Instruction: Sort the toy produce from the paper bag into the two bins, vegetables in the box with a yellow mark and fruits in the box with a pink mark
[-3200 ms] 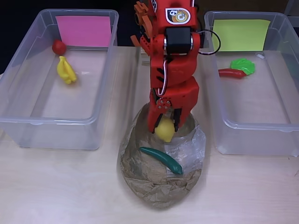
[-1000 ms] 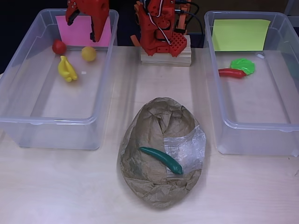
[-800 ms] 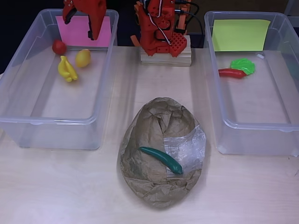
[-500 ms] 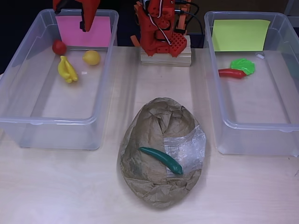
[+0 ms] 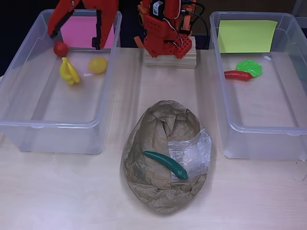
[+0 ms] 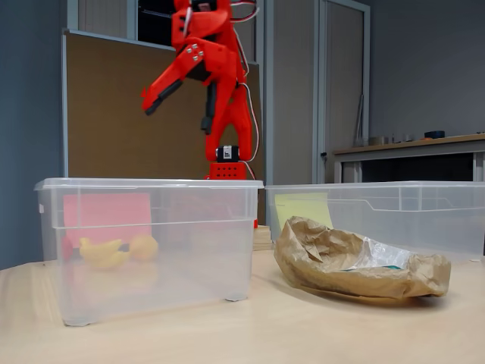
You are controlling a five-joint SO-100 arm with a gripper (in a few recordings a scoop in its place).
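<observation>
Gripper (image 5: 76,31) raised above far end of left bin (image 5: 19,127), over pink mark (image 5: 84,32); fingers spread wide, holding nothing. Same seen in fixed view (image 6: 176,97), well above bin rim.

Left bin, far end: red round fruit (image 5: 60,48), banana (image 5: 68,72), lemon (image 5: 97,65), all apart from gripper; banana between the other 2.

Right bin (image 5: 268,139), far end: yellow mark (image 5: 247,35); green leafy vegetable (image 5: 250,67) touching red chili (image 5: 238,74).

Paper bag (image 5: 163,187) lying crumpled at table (image 5: 72,191) middle, between the 2 bins. Green chili (image 5: 166,164) resting on bag, beside clear plastic patch (image 5: 192,151).
</observation>
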